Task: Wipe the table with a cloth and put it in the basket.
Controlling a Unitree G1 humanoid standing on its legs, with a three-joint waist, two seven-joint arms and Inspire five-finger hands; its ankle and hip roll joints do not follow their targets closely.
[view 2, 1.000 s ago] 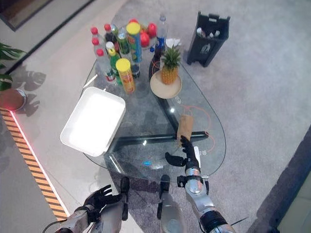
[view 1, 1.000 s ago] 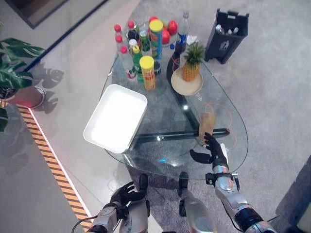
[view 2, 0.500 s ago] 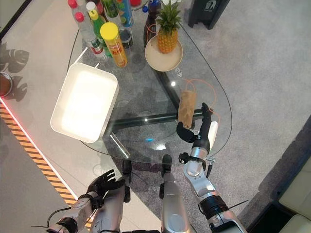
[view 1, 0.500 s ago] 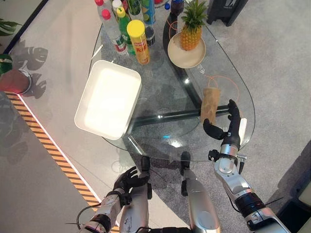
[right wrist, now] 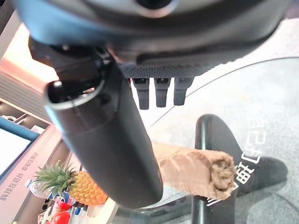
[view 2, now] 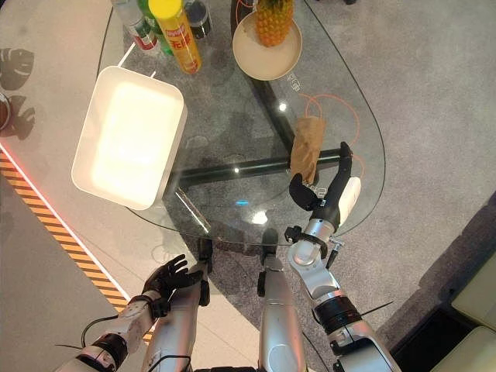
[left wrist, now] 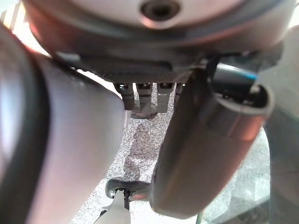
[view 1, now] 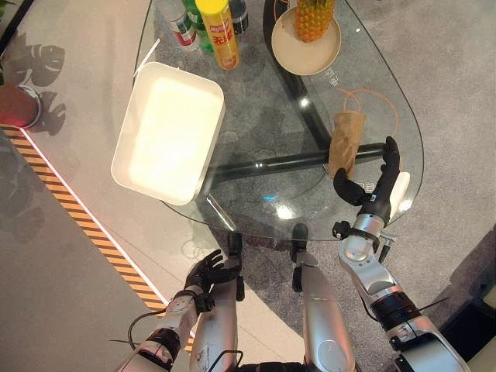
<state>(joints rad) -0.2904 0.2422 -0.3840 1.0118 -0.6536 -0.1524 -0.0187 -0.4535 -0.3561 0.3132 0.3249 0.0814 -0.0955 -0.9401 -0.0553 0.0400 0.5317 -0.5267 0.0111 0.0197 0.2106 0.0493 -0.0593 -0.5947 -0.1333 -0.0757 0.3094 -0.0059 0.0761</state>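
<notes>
Cloth, brown and rolled [view 1: 346, 142], looked soft and light; best pinched mid-roll. Right hand [view 1: 378, 188] beside it was open, holding nothing; left hand [view 1: 208, 270] relaxed

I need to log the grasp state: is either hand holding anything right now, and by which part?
Nothing is held. The right hand is open beside the rolled brown cloth on the glass table; the left hand hangs open below the table edge.
</notes>
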